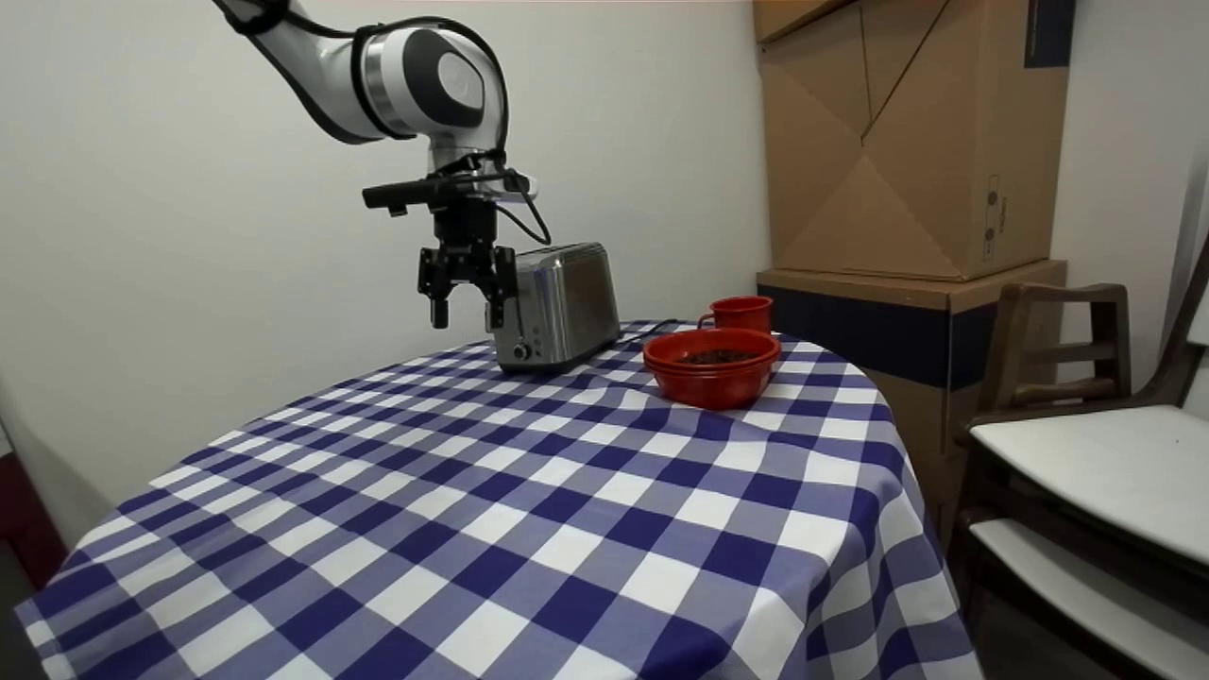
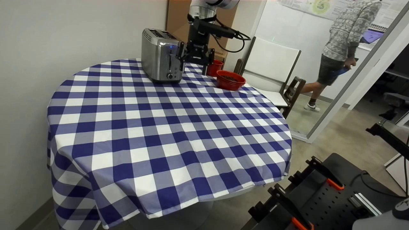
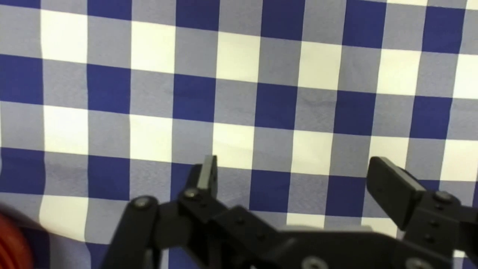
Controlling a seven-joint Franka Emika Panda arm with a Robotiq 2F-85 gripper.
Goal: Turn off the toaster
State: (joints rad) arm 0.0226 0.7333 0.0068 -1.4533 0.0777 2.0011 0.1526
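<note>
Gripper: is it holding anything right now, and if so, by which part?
Nothing is held. The gripper stands open; the wrist view shows only checkered tablecloth between its jaws, and the toaster is not between them.

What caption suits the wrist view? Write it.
Open gripper above blue-and-white checked tablecloth, red bowl cut off at lower left.

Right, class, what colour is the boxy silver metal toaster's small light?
The small light is blue, clearest in an exterior view.
</note>
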